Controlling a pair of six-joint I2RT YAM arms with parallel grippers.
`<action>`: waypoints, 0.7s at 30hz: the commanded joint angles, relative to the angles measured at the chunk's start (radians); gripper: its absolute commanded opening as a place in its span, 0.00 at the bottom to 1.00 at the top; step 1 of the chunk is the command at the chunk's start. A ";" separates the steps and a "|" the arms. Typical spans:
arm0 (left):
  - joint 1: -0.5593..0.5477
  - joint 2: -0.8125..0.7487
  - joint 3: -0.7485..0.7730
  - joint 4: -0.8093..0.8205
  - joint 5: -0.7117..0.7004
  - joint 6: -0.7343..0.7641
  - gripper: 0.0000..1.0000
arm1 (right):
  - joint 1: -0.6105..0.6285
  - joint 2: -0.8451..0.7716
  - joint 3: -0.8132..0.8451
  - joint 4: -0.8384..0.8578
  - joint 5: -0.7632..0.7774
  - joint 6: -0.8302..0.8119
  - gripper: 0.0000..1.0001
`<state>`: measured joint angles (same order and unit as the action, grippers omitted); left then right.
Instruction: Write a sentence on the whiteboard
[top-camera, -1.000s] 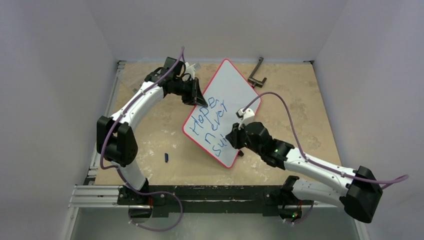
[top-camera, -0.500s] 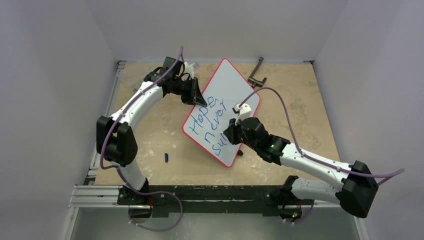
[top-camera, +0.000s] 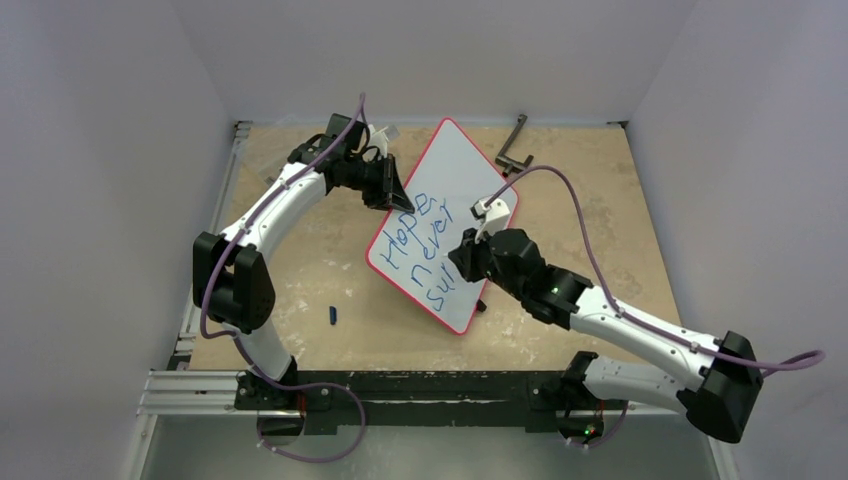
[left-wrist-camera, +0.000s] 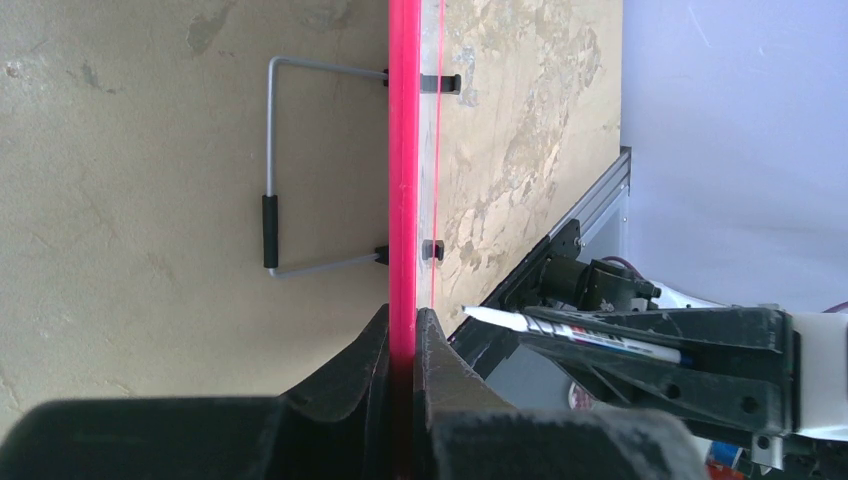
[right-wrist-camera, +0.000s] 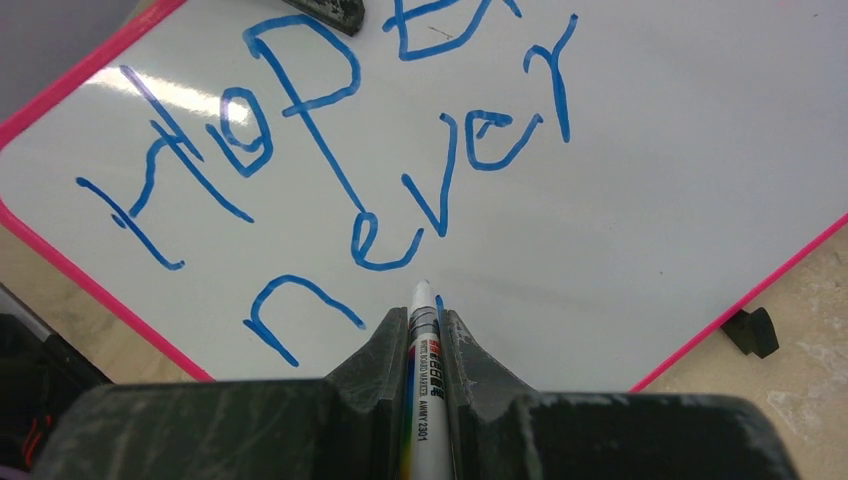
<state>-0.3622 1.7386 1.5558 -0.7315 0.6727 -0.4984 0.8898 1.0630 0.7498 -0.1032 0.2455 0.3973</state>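
We see the whiteboard (top-camera: 460, 170), white with a red rim, slantwise mid-worktop (top-camera: 330, 280). Its blue sentence (right-wrist-camera: 330, 170) reads "Hope never" (a third line, seemingly "su", is half-hidden). Left fingers (left-wrist-camera: 350, 375) clamp its rim; right fingers (right-wrist-camera: 372, 362) grip a marker (right-wrist-camera: 424, 340).

Whiteboard (top-camera: 462, 170) sits slanted mid-counter (top-camera: 620, 220), with blue writing (top-camera: 425, 250) reading "Hope never su"-something. The left hand (top-camera: 397, 197) is on its far left edge, and the right hand (top-camera: 462, 262) is over the last line. Small dark cap (top-camera: 333, 315) near left, black bracket (top-camera: 514, 148) far right.
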 joint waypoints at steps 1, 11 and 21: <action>0.011 -0.062 -0.004 0.012 -0.076 0.007 0.00 | -0.003 -0.059 0.051 -0.004 0.033 -0.025 0.00; 0.011 -0.063 -0.007 0.012 -0.076 0.007 0.00 | -0.006 -0.019 0.008 0.039 0.024 -0.024 0.00; 0.012 -0.060 -0.005 0.012 -0.078 0.007 0.00 | -0.014 0.038 -0.003 0.068 0.012 -0.030 0.00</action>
<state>-0.3622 1.7386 1.5555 -0.7319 0.6724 -0.4984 0.8806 1.0962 0.7521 -0.0860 0.2485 0.3809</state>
